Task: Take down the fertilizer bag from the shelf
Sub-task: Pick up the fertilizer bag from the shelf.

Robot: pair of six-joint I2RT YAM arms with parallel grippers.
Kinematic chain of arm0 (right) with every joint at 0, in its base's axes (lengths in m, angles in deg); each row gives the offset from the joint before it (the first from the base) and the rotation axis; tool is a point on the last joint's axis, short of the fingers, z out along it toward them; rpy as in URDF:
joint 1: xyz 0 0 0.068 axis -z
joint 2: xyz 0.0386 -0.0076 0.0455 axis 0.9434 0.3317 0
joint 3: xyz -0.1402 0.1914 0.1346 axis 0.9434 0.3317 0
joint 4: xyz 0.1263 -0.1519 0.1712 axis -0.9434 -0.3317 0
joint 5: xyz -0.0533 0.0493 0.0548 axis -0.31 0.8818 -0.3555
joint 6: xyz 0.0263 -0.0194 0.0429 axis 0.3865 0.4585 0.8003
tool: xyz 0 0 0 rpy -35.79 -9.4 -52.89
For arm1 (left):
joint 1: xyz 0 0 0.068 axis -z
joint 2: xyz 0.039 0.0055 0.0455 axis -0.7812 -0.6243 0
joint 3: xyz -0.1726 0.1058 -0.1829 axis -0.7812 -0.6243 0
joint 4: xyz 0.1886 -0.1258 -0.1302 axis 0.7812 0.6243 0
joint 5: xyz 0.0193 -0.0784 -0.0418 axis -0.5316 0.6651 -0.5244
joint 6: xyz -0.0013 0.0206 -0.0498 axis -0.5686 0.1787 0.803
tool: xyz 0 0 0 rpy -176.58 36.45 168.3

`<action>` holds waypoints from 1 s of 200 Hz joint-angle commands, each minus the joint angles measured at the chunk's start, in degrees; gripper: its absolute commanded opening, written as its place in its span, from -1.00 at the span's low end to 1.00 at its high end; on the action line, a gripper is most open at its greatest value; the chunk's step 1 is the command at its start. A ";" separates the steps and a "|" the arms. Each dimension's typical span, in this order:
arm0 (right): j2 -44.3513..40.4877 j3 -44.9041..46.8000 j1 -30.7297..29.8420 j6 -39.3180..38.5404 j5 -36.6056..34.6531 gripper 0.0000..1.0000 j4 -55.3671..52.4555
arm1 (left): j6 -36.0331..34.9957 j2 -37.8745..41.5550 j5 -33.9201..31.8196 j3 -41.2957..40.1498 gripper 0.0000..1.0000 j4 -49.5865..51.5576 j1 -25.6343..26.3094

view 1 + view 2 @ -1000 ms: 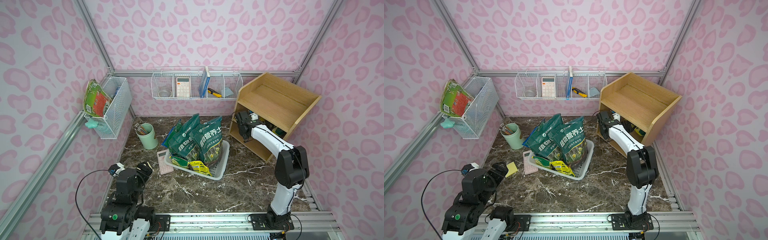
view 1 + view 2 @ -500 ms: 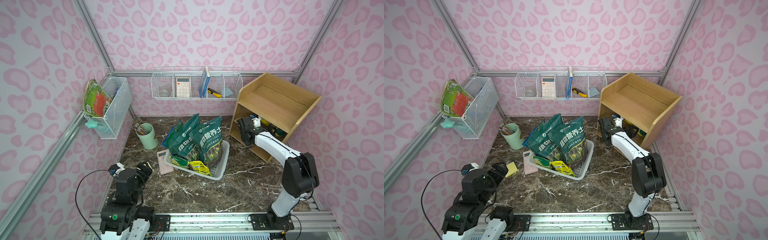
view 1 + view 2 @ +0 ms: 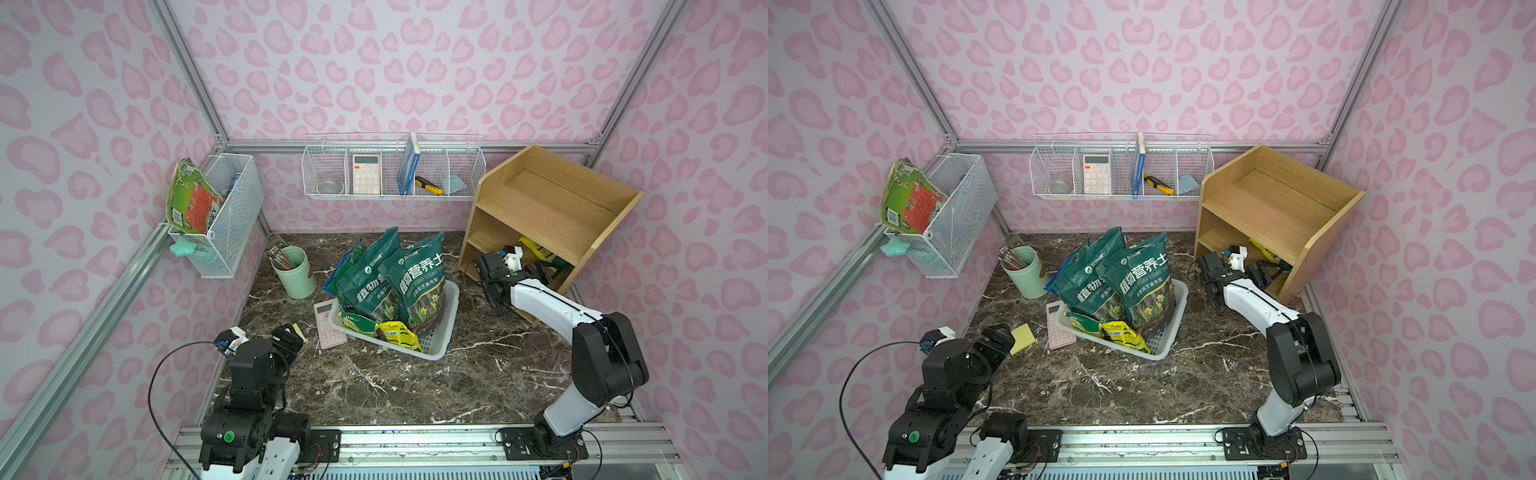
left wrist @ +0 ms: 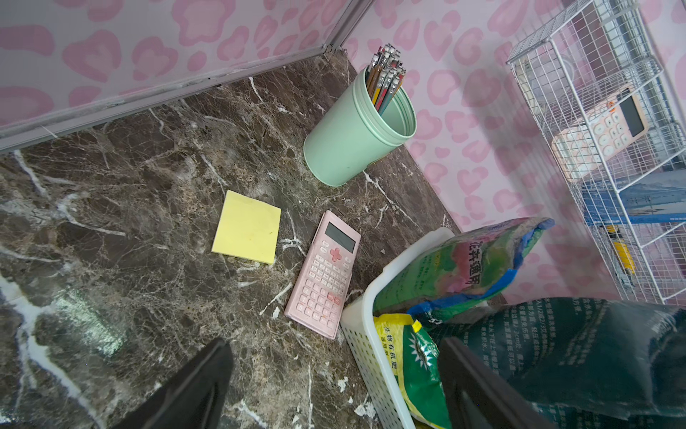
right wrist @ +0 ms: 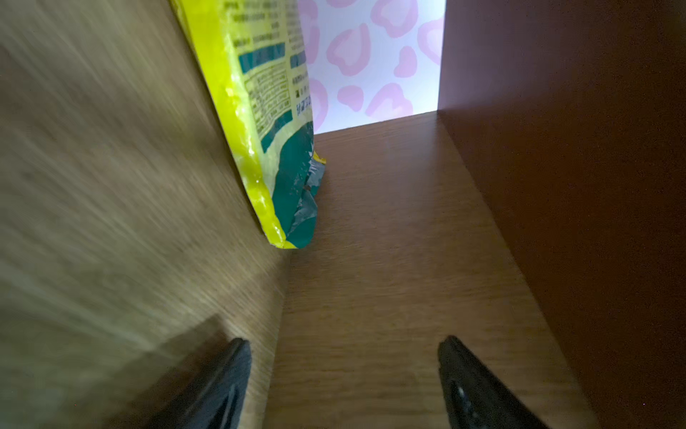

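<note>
Starting at the right gripper point(image 5: 345, 341): gaping wide, black fingers point(image 5: 230, 371) well apart, clasping nothing at all, hovering inside the bottom bay of the light-wood stepped shelf point(image 3: 552, 199). Spotting the small glossy yellow-and-teal plastic fertilizer bag point(image 5: 267, 130) just ahead of those jaws, lying flat against one wooden face of the bay, near but not touching, crimped end pointing back toward the fingers. Catching that same fertilizer bag point(image 3: 536, 248) peeking out from under the middle tier in both top views, tucked toward the back. Judging by the crinkled film: probably dealing with something light, soft and floppy, slick on the surface, sagging once lifted rather than holding any shape. Favouring the near crimped yellow seam as the place to pinch, being flat, doubled over and likely stiffer than the belly, though needing one finger slipped between film and wood to get there. Worrying about a shallow nip simply sliding off that shiny skin. Panning outward across the dark veined marble tabletop point(image 3: 415, 386): passing the white perforated plastic basket point(image 3: 436, 355) crammed with tall dark-green soil sacks point(image 3: 419, 282), sitting well apart from the shelf. Finishing at the left gripper point(image 4: 334, 341) on the opposite side, likewise spread wide and empty, hanging above the marble near a pink calculator point(image 4: 323, 275) and a yellow sticky-note pad point(image 4: 247, 226).
</note>
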 commanded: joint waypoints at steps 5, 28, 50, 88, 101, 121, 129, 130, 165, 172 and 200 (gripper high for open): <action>0.39 0.41 1.41 -5.86 19.59 0.60 -3.31 | -0.48 0.25 -0.46 0.21 0.83 1.16 -0.02; -1.10 0.96 1.46 -11.91 21.43 0.54 1.40 | -0.45 0.49 -0.29 0.47 0.83 1.14 -0.02; -2.27 0.98 2.10 -15.29 26.31 0.47 1.60 | -0.49 0.72 -0.24 0.46 0.83 1.17 -0.06; -3.32 2.21 3.74 -22.00 32.08 0.39 3.02 | -0.48 1.29 -0.53 0.43 0.83 1.31 -0.06; -3.92 3.38 4.63 -24.88 33.39 0.39 3.97 | -0.48 1.46 -0.79 0.47 0.83 1.40 -0.06; -5.13 4.80 6.65 -28.44 35.16 0.39 6.36 | -0.47 1.58 -0.90 0.48 0.83 1.49 -0.04; -5.55 4.71 7.49 -28.72 36.21 0.39 7.08 | -0.50 1.59 -0.90 0.60 0.83 1.48 -0.03; -5.56 4.67 7.59 -28.71 36.31 0.38 7.16 | -0.46 1.64 -0.90 0.58 0.83 1.48 -0.05; -2.16 0.46 9.08 -25.48 38.36 0.35 5.27 | -0.58 2.03 -1.12 0.89 0.83 1.74 -0.01; -1.16 0.17 9.05 -25.50 37.69 0.35 5.45 | -0.55 2.21 -1.16 0.86 0.84 1.73 -0.04; 2.35 -0.81 9.92 -26.06 36.15 0.35 6.51 | -0.50 2.73 -1.58 0.91 0.84 2.01 -0.05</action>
